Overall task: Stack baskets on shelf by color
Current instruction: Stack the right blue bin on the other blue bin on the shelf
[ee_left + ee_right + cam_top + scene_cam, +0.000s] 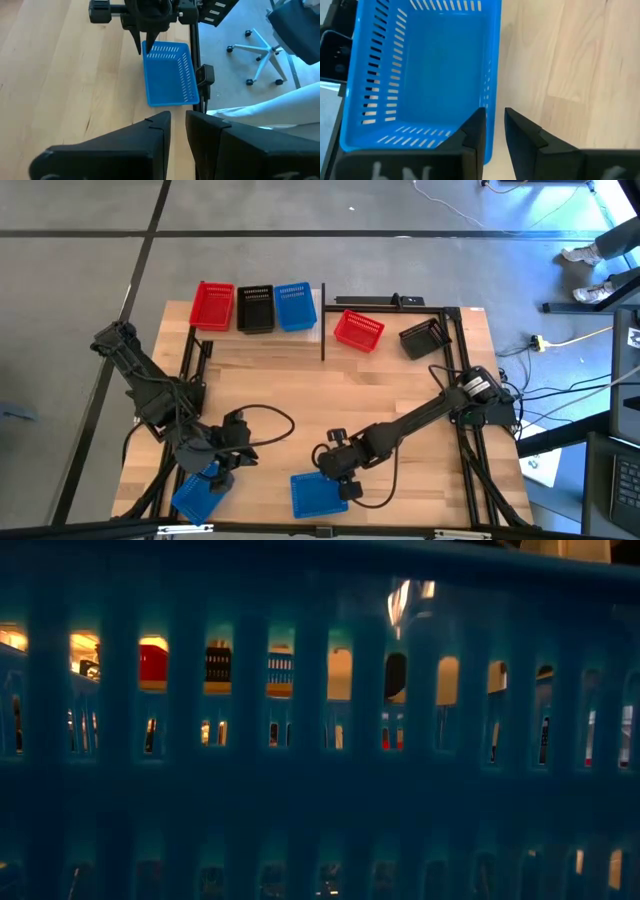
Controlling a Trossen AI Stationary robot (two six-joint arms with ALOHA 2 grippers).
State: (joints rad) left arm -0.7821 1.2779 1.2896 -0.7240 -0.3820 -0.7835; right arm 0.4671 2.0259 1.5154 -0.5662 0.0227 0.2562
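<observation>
High view: pale wooden tabletop (390, 395) over grey tiled floor (80, 280).

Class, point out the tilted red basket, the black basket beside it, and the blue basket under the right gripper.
Tilted red basket (358, 330), high view, its floor.
Black basket (424, 338), high view, its middle.
Blue basket (427, 70), right wrist view, its floor.

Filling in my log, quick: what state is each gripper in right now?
Left gripper: cannot be told; it is over the near-left blue basket.
Right gripper: jaws closed on the side wall of the near-middle blue basket.
</observation>
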